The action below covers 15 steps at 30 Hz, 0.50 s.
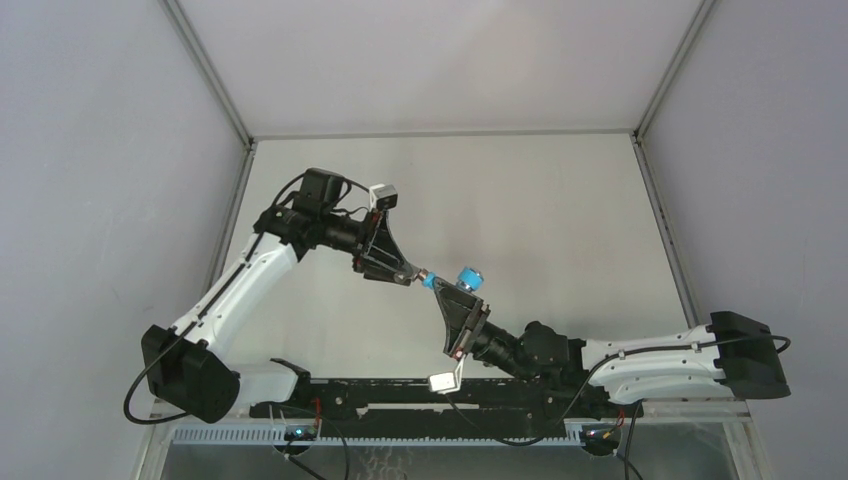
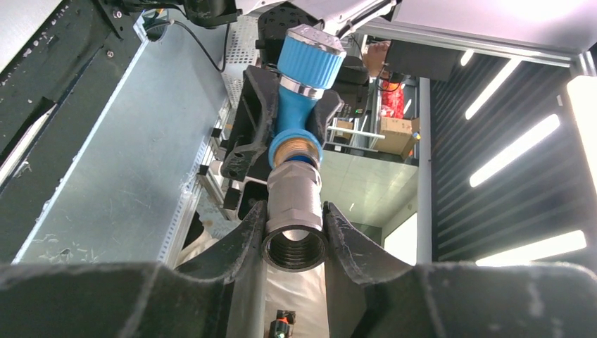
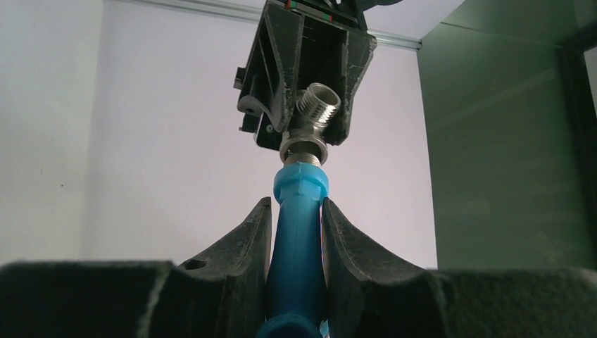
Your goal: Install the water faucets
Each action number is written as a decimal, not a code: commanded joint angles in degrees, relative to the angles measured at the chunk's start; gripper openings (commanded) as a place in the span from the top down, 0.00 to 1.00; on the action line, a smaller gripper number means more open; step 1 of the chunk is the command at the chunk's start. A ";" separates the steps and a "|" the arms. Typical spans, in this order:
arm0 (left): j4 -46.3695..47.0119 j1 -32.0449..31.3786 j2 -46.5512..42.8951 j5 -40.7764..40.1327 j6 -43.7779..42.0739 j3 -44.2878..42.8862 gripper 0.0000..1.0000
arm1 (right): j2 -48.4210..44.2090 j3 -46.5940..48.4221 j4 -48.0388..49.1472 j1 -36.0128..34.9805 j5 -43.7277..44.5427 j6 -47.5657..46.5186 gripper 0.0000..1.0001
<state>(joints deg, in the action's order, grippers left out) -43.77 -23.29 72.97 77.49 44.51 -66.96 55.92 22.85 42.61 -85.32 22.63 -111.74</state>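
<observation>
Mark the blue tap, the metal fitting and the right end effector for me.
Tap [image 2: 296, 116]: left wrist view, on its blue neck under the knob.
Fitting [image 2: 294, 201]: left wrist view, on its grey barrel above the threaded mouth.
Right end effector [image 3: 297, 205]: right wrist view, midway between its fingertips, which are clamped on the tap.

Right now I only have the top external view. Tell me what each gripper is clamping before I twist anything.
Observer: The left gripper is shut on the grey metal fitting, whose near end is an open, internally threaded mouth.
Operator: Now the right one.
Observer: The right gripper is shut on the blue tap, along its body.
Operator: Report the joint.
Observer: The tap's threaded end meets the fitting, with a few threads showing outside it. I cannot tell how deep it sits.
</observation>
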 commanded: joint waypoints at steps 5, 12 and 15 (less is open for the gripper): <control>-2.84 -1.28 -0.69 0.53 -3.36 -0.79 1.00 | -0.61 0.62 3.08 -0.92 0.06 0.78 1.00; -3.02 -1.50 -0.89 1.67 -3.47 -1.67 1.00 | 1.61 0.45 3.76 -1.59 -0.47 1.66 1.00; -3.03 -1.50 -0.99 1.93 -3.47 -1.68 1.00 | 2.37 0.35 4.51 -1.93 -0.40 1.83 1.00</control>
<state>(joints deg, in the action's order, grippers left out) -46.50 -23.62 72.97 76.75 42.11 -66.96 57.04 22.85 44.05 -86.50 23.73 -111.31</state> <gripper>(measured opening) 0.339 0.360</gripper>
